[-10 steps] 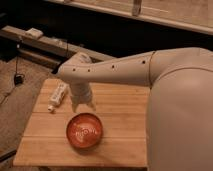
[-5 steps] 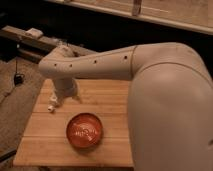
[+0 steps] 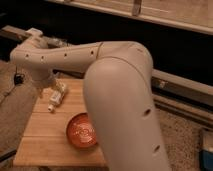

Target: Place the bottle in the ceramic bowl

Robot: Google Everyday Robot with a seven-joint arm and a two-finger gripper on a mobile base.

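Camera view: the arm (image 3: 75,57) runs leftward from the robot's body, bends at an elbow and drops toward the far left part of the table (image 3: 42,145). The gripper (image 3: 51,89) at its end is over the boards, largely hidden under the wrist. I cannot tell how far open it is, but it has hold of nothing.

The bottle (image 3: 59,95) lies on its side on the wood, just below and to the right of the gripper in the picture. Its cap (image 3: 51,107) points toward the near left. Whether gripper and bottle touch cannot be made out.

The bowl (image 3: 81,131) stands upright on the table, nearer the camera than the gripper and off to its right. Bare wood shows between it and the bottle. It is empty, its pale swirl in plain sight, and its right edge is cut off by the arm's big link.

By my reading the task is at an early stage. The bottle is not in the bowl. A sure grasp, a lift, a short carry toward the bowl, a lowering and a release are all left.
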